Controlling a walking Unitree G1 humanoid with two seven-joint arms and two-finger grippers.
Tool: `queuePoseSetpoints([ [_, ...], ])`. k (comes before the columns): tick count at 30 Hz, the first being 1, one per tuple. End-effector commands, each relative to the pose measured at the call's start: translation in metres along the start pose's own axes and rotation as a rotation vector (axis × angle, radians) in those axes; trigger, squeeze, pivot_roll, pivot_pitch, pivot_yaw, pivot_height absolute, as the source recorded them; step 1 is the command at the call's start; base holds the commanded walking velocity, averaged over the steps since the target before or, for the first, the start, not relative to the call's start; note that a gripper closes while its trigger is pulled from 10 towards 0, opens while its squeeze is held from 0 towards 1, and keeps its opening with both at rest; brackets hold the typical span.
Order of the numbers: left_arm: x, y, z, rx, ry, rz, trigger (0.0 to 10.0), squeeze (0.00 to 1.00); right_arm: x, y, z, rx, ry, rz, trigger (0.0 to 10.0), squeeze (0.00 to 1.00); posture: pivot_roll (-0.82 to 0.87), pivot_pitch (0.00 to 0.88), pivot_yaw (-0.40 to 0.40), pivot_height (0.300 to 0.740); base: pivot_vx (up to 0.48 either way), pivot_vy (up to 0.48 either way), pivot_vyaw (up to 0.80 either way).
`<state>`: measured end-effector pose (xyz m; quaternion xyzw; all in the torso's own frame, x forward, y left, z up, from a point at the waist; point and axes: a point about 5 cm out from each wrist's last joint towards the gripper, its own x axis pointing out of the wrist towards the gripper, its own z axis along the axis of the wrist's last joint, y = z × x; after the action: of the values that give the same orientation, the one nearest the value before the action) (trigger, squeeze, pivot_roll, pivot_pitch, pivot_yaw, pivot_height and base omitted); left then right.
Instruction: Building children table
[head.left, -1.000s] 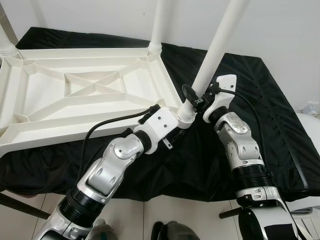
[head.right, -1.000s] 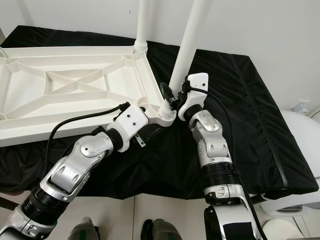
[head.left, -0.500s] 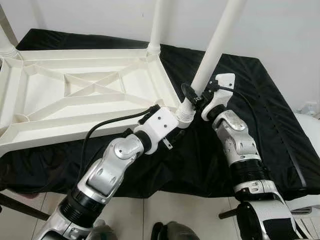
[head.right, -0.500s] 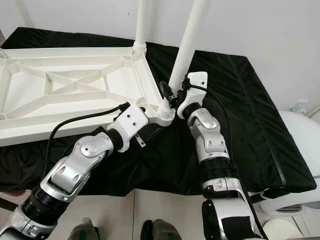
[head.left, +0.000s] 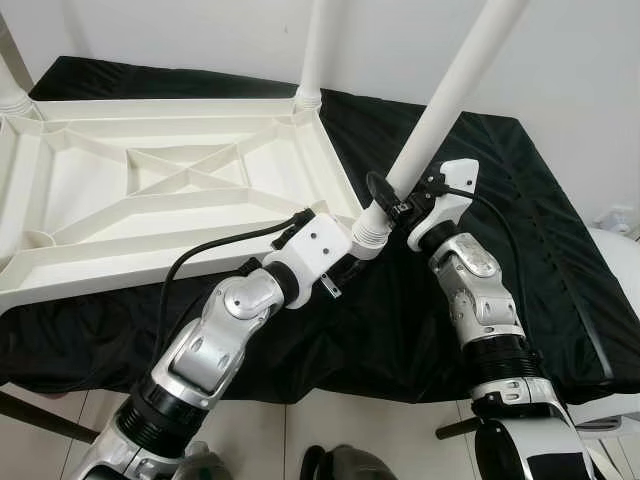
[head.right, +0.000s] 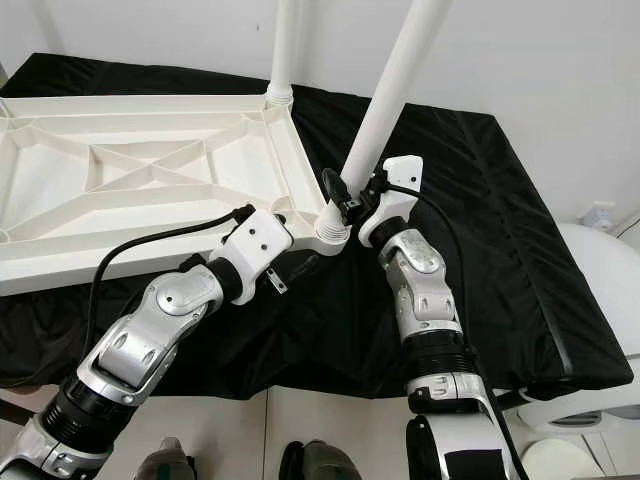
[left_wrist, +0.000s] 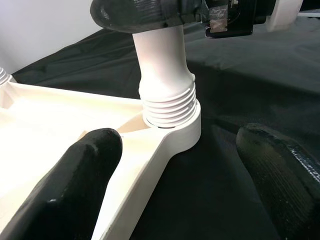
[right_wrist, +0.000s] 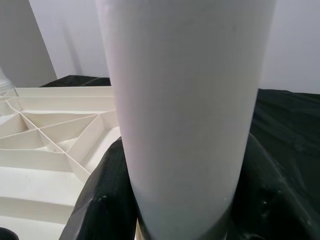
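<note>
Cream-white plastic for the upturned tabletop (head.left: 150, 190), ribbed underneath in a criss-cross pattern of the same colour. Plain white for the slanted leg (head.left: 440, 110), with ridged white rings at its foot. White too for the upright leg (head.left: 318, 45) at the far corner. Black, slightly glossy cloth (head.left: 480, 160) over the bench, creased and unpatterned. Silver arms with white wrist housings; black fingers (left_wrist: 75, 180) on the left tool (left_wrist: 170, 175), black also on the right tool (head.left: 385, 192). Black cable (head.left: 215, 250) along the left forearm. Pale grey wall (head.left: 200, 30) behind; light tiled floor (head.left: 300, 425) below.
</note>
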<state>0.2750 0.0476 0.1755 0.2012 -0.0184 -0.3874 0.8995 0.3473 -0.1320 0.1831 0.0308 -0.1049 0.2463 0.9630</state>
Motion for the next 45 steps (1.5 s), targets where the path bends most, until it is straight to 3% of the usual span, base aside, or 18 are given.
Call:
queuePoseSetpoints([
  [1,0.000,-0.003,0.004,0.003,-0.010,-0.003,10.0,0.00,0.001,0.006,-0.016,0.025,0.079,0.031,10.0,0.00,0.11,0.087,-0.134,0.740,0.000,0.000,0.00],
  [6,0.000,-0.003,0.005,0.004,-0.014,0.000,10.0,0.00,0.013,0.004,-0.019,0.036,0.142,0.007,10.0,0.00,0.11,0.085,-0.138,0.740,0.000,0.000,0.00],
  [14,0.000,-0.001,0.006,0.004,-0.018,0.008,10.0,0.00,0.018,0.004,-0.022,0.040,0.196,0.020,10.0,0.00,0.11,0.084,-0.143,0.740,0.000,0.000,0.00],
  [23,0.000,-0.001,0.007,0.001,-0.022,0.012,10.0,0.00,0.008,-0.003,-0.031,0.110,0.185,-0.026,10.0,0.00,0.11,0.084,-0.145,0.740,0.000,0.000,0.00],
  [26,0.000,-0.001,0.008,0.002,-0.023,0.013,10.0,0.00,0.000,-0.008,-0.026,0.093,0.109,-0.050,10.0,0.00,0.11,0.084,-0.142,0.740,0.000,0.000,0.00],
  [32,0.000,-0.001,0.007,0.002,-0.023,0.012,10.0,0.00,-0.002,-0.008,-0.024,0.086,0.091,-0.051,10.0,0.00,0.11,0.083,-0.142,0.740,0.000,0.000,0.00],
  [35,0.000,-0.002,0.008,0.002,-0.026,0.008,10.0,0.00,0.001,0.002,-0.011,0.026,0.031,0.026,10.0,0.00,0.11,0.080,-0.139,0.740,0.000,0.000,0.00],
  [40,0.001,-0.002,0.009,0.002,-0.029,0.008,10.0,0.00,0.005,0.013,-0.007,-0.038,0.021,0.097,10.0,0.00,0.11,0.074,-0.142,0.740,0.000,0.000,0.00],
  [45,0.001,-0.002,0.009,0.002,-0.031,0.010,10.0,0.00,0.008,0.019,-0.007,-0.039,0.031,0.126,10.0,0.00,0.11,0.072,-0.146,0.740,0.000,0.000,0.00],
])
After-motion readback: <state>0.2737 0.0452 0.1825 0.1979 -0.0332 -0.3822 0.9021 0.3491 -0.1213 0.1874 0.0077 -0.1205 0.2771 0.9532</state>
